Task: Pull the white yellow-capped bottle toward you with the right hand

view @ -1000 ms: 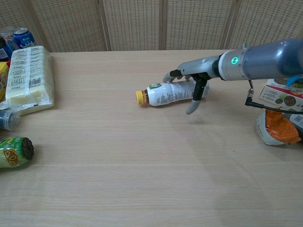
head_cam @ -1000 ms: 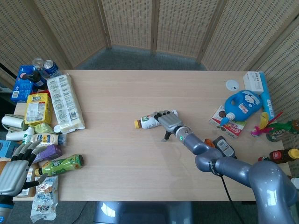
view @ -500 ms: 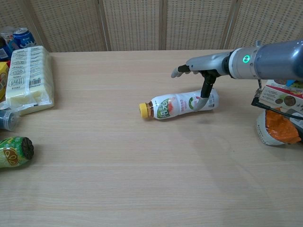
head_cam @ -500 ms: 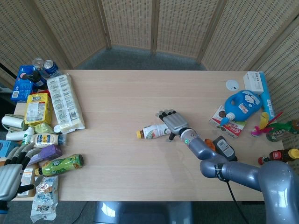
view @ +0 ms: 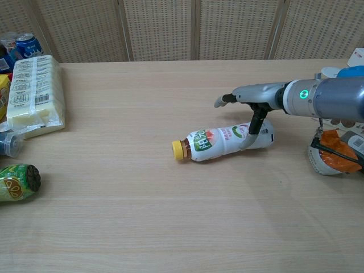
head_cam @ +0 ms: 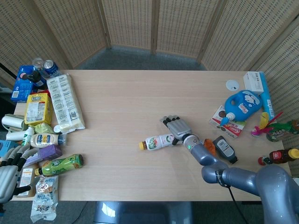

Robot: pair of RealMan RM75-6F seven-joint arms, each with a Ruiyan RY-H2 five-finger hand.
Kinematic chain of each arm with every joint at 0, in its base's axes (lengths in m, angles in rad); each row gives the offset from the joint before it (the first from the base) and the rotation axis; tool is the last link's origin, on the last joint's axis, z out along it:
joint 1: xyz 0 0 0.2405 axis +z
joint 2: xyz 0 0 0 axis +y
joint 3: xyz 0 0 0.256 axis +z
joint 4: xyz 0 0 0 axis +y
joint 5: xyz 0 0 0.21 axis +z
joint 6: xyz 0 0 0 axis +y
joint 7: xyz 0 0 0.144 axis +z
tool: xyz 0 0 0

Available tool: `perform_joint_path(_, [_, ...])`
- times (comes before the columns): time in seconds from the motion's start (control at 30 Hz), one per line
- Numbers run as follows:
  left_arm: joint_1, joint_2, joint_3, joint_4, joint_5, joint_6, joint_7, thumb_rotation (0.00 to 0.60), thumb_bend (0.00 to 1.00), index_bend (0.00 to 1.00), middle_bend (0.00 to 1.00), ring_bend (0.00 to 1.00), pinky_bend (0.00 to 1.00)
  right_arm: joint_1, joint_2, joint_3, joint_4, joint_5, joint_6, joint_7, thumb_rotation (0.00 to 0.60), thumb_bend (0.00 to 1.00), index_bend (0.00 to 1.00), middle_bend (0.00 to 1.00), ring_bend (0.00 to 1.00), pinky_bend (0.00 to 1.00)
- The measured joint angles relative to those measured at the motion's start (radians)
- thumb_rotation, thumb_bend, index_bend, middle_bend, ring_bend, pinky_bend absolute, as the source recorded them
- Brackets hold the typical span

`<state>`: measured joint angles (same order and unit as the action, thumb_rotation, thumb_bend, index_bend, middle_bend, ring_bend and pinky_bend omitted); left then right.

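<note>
A robot's right hand (view: pixel 250 108) lies flat over the base end of a white yellow-capped bottle (view: pixel 224 141), its fingers stretched out side by side above the bottle and one digit hooked down against the body near the bottom. The hand grips nothing; it bears on the bottle from above. The bottle lies on its side a little right of the middle of the wooden table (head_cam: pixel 121 107), cap pointing toward the left edge, roughly midway between the far and near edges.

The risk from here is plain: a round bottle on its side, pressed near one end only, could roll or pivot out from under the hand as it is drawn toward the near edge, swinging the capped end round instead of travelling straight. Too light a press and the hand may slide off it altogether. To the right, a small dark and orange packet (view: pixel 335 156) lies close to the forearm's path and could be nudged.

The left hand (head_cam: pixel 8 172) hangs off the table's near left corner, beside a clutter of snack packs and a green bottle (head_cam: pixel 60 164), fingers loosely apart and holding nothing.
</note>
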<state>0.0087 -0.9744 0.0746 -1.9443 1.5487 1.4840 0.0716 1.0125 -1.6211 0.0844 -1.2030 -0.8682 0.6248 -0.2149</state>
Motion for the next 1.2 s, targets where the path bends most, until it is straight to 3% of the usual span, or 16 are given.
perform_joint_path(0.13, [0.007,0.006,0.002,-0.001,0.002,0.008,-0.001,0.6,0.31,0.19,0.09,0.0,0.0,-0.021,-0.007,0.002,0.003,-0.017,0.012,0.015,0.6,0.1,0.0,0.05,0.0,0.0])
perform_joint_path(0.27, [0.013,0.011,0.003,0.001,0.005,0.016,-0.006,0.6,0.31,0.19,0.09,0.0,0.0,-0.041,-0.017,0.004,0.005,-0.035,0.028,0.025,0.6,0.1,0.01,0.15,0.0,0.0])
perform_joint_path(0.37, [0.015,0.011,0.004,0.003,0.008,0.017,-0.009,0.6,0.31,0.19,0.09,0.0,0.0,-0.055,-0.028,0.005,0.009,-0.048,0.043,0.027,0.6,0.11,0.1,0.25,0.0,0.01])
perform_joint_path(0.47, [0.017,0.01,0.005,0.007,0.009,0.019,-0.015,0.6,0.31,0.19,0.09,0.0,0.0,-0.071,-0.044,0.002,0.018,-0.06,0.056,0.029,0.6,0.11,0.2,0.36,0.0,0.1])
perform_joint_path(0.57, [0.019,0.012,0.004,0.009,0.008,0.021,-0.025,0.6,0.31,0.19,0.09,0.0,0.0,-0.086,-0.062,0.001,0.027,-0.083,0.074,0.036,0.6,0.12,0.36,0.55,0.1,0.31])
perform_joint_path(0.63, [0.02,0.014,0.003,0.011,0.008,0.024,-0.031,0.6,0.31,0.19,0.09,0.0,0.0,-0.094,-0.072,0.001,0.033,-0.109,0.089,0.043,0.6,0.12,0.47,0.69,0.24,0.45])
perform_joint_path(0.73, [0.021,0.015,0.001,0.014,0.01,0.026,-0.034,0.6,0.31,0.19,0.09,0.0,0.0,-0.106,-0.085,0.007,0.038,-0.148,0.117,0.054,0.6,0.12,0.56,0.8,0.35,0.56])
perform_joint_path(0.93, [0.024,0.015,0.002,0.018,0.012,0.028,-0.047,0.6,0.31,0.19,0.1,0.0,0.0,-0.129,-0.116,0.024,0.054,-0.202,0.154,0.082,0.6,0.13,0.66,0.92,0.51,0.72])
perform_joint_path(1.2, [0.025,0.01,-0.002,0.024,0.012,0.027,-0.051,0.6,0.31,0.16,0.1,0.0,0.0,-0.135,-0.05,0.072,-0.024,-0.232,0.189,0.088,0.6,0.13,0.72,1.0,0.61,0.79])
